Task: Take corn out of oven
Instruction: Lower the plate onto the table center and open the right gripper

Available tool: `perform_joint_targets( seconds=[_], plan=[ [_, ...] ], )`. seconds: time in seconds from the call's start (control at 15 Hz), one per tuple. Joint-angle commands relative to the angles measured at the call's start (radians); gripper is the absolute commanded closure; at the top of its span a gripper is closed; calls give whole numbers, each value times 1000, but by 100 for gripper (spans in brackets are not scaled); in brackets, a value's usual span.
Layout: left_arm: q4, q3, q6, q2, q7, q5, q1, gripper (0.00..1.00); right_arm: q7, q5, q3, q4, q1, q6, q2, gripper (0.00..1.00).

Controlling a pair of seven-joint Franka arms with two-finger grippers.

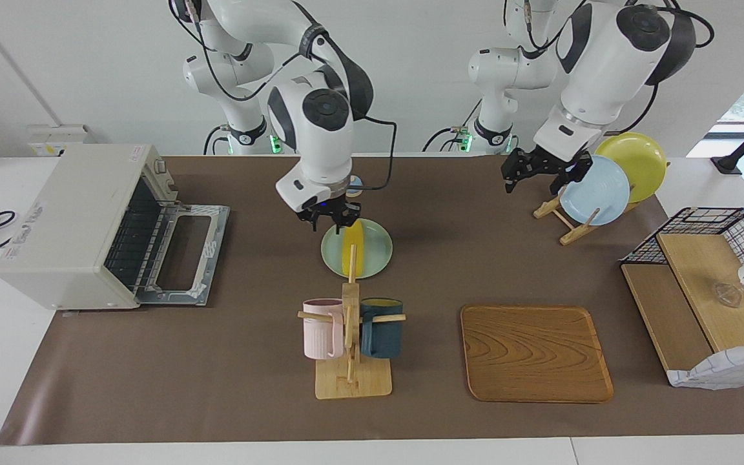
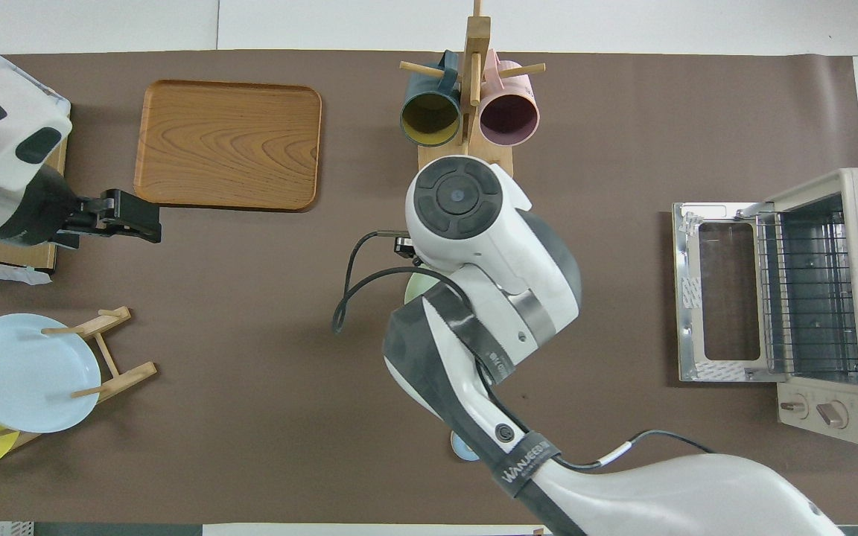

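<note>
The yellow corn (image 1: 350, 253) lies on a pale green plate (image 1: 372, 248) in the middle of the table, outside the oven. The off-white oven (image 1: 68, 219) stands at the right arm's end with its door (image 1: 181, 255) folded down and its rack bare. My right gripper (image 1: 327, 223) hangs open and empty high above the plate's edge, clear of the corn. In the overhead view the right arm hides the corn and shows only a sliver of the plate (image 2: 414, 286); the oven (image 2: 839, 298) is in full sight. My left gripper (image 1: 542, 173) moves open over the mat by the plate rack.
A wooden mug rack (image 1: 351, 336) with a pink and a dark blue mug stands close to the plate. A wooden tray (image 1: 533, 352), a plate rack with a blue plate (image 1: 595, 190) and a yellow plate (image 1: 633, 165), and a wire basket shelf (image 1: 708, 223) fill the left arm's end.
</note>
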Motion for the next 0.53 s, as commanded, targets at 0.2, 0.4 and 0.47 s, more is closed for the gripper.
perform_joint_targets(
  seconds=[0.2,0.4,0.47],
  plan=[
    [-57,12,202,111,-246,-19,-259,0,-147,-57,13,-411,-178,223,-145,100],
    [-71,12,302,178,-338,-19,-366,0,-214,-100,13,-503,-257,323,-161,100],
    [-109,12,374,183,-364,-19,-397,0,-212,-106,13,-514,-257,340,-158,100]
  ],
)
